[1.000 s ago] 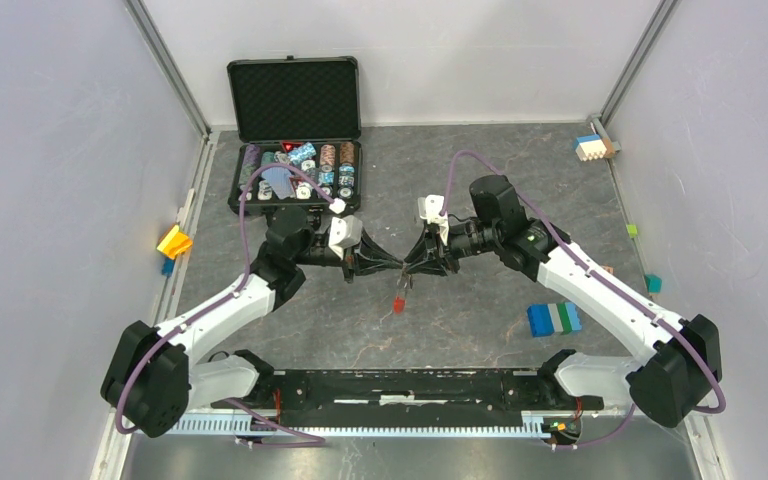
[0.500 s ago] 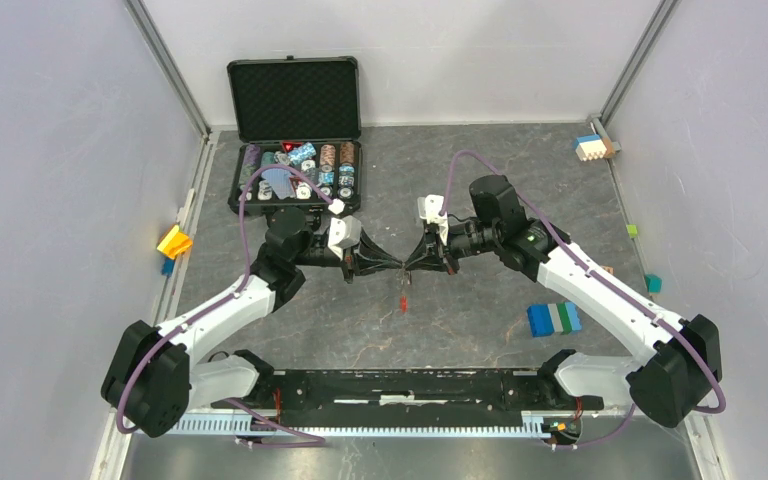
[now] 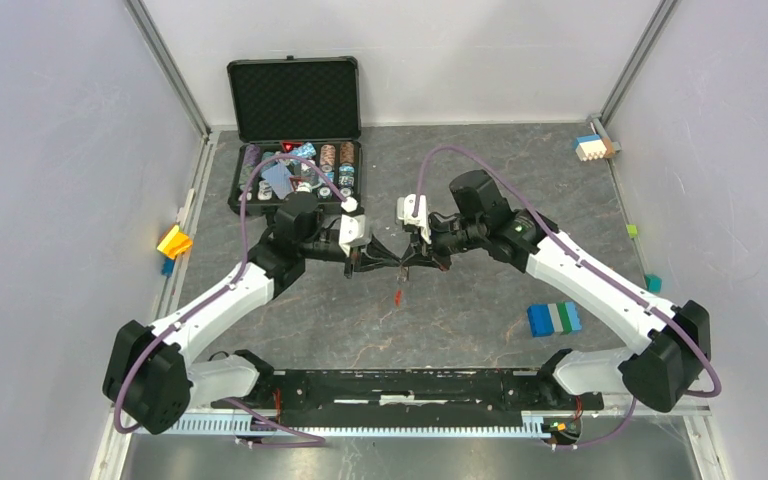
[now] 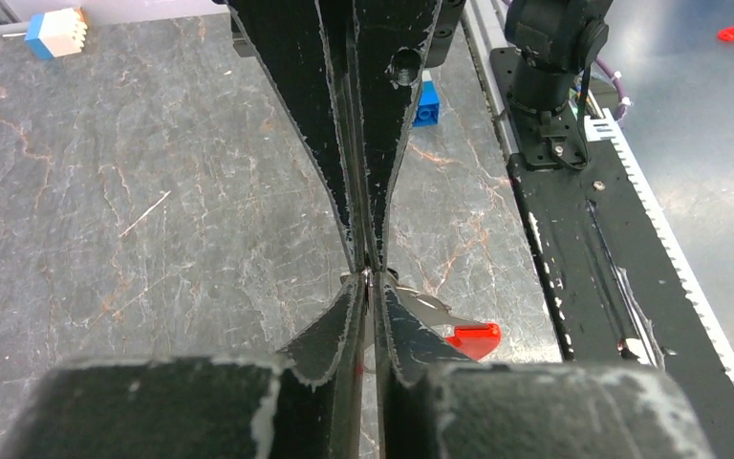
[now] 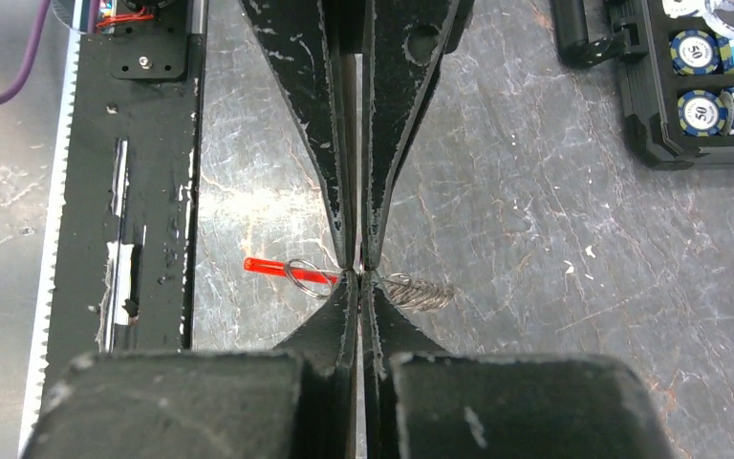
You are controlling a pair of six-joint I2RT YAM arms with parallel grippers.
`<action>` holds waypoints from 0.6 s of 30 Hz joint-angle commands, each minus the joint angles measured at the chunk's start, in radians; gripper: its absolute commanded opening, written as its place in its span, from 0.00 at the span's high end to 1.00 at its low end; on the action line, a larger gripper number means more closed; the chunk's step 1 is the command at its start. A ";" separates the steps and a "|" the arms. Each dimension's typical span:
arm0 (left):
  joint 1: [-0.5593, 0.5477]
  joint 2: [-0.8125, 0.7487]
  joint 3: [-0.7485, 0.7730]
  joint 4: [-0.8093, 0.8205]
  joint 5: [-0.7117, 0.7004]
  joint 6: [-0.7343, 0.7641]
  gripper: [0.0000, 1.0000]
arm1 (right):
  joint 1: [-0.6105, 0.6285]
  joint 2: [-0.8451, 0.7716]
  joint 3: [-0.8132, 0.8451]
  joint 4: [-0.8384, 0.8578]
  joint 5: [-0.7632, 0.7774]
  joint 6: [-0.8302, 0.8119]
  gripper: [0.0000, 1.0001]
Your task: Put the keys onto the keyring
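Right gripper (image 5: 358, 279) is pressed fully together and, judging by its wrist view, pinches the thin wire of the keyring (image 5: 303, 276) at its fingertips. Left gripper (image 4: 368, 283) meets it tip to tip, its fingers drawn close with only a slit between them; whether it clamps the wire cannot be told. Both hang above the middle of the table (image 5: 535, 239). The keyring is suspended between them, with its red tag (image 5: 269, 266) on one side and a coil of wire (image 5: 419, 291) on the other. No key can be made out. Expect the keyring to be light, thin, smooth and springy, and so liable to slip or swing. Take hold on the metal loop itself, not the tag, which would likely let the loop pivot.
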 commanded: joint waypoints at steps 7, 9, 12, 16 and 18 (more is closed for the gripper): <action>-0.017 0.046 0.082 -0.209 -0.024 0.206 0.90 | 0.044 0.024 0.115 -0.075 0.087 -0.058 1.00; -0.019 0.056 0.087 -0.210 -0.023 0.206 0.94 | 0.047 0.026 0.117 -0.077 0.086 -0.059 1.00; -0.019 0.065 0.092 -0.210 -0.019 0.204 0.98 | 0.051 0.032 0.123 -0.085 0.087 -0.062 1.00; -0.021 0.059 0.089 -0.203 -0.025 0.199 0.98 | 0.053 0.033 0.121 -0.084 0.087 -0.063 1.00; -0.021 0.053 0.071 -0.161 -0.028 0.158 0.98 | 0.055 0.036 0.130 -0.085 0.087 -0.062 1.00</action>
